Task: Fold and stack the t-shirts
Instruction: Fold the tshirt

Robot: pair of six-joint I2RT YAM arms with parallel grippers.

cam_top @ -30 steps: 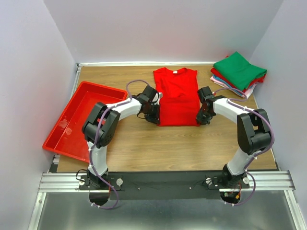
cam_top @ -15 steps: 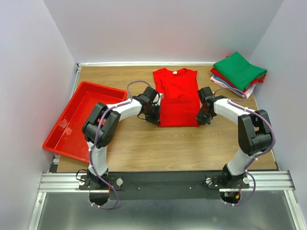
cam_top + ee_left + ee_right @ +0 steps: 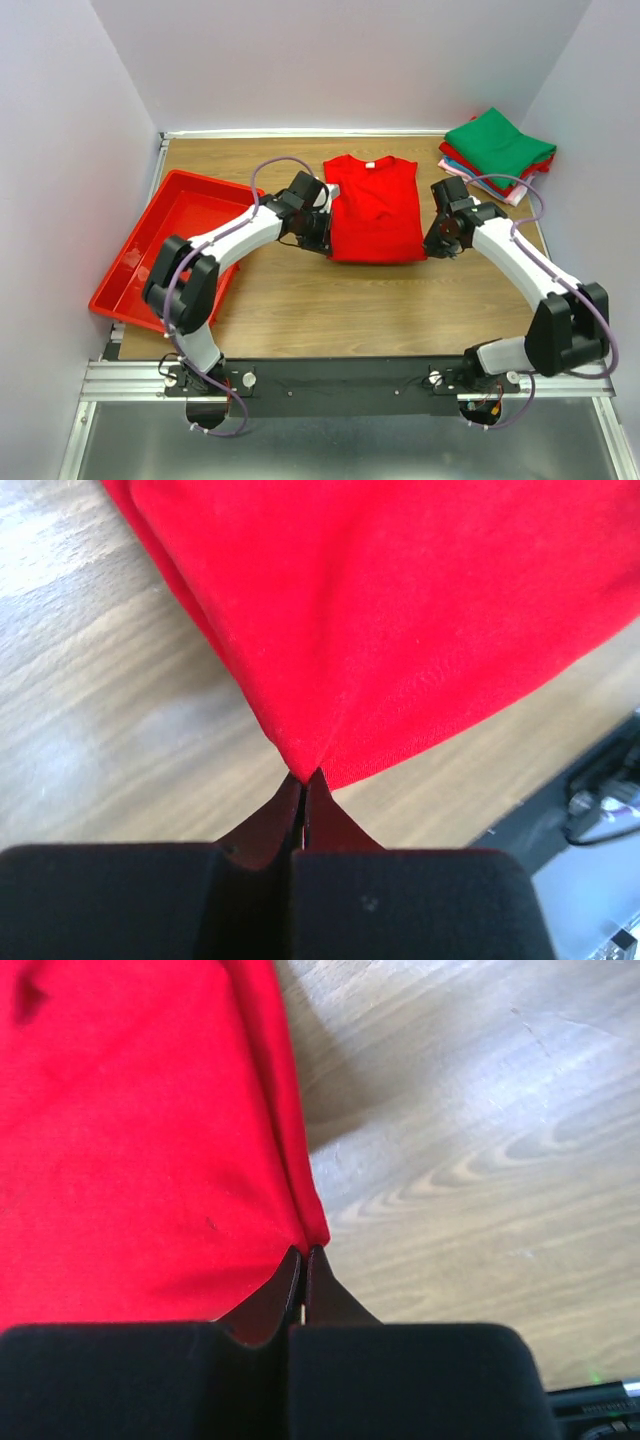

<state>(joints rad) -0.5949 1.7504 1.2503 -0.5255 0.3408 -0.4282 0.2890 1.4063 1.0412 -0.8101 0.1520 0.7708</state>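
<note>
Both elbows have swung outward since a moment ago, and the red t-shirt [image 3: 375, 205] has slid slightly toward the front of the table [image 3: 300, 300] at its collar end. From above, the left gripper [image 3: 321, 243] and right gripper [image 3: 433, 246] sit at its two near corners, and the folded stack [image 3: 497, 150] waits at the far right. On the left wrist view the jaws are pressed together, pinching a hem corner. The right wrist view shows the same pinch on the other corner. I'd reckon both corners should rise level and travel together toward the collar, with the cloth kept taut so it lands square
</note>
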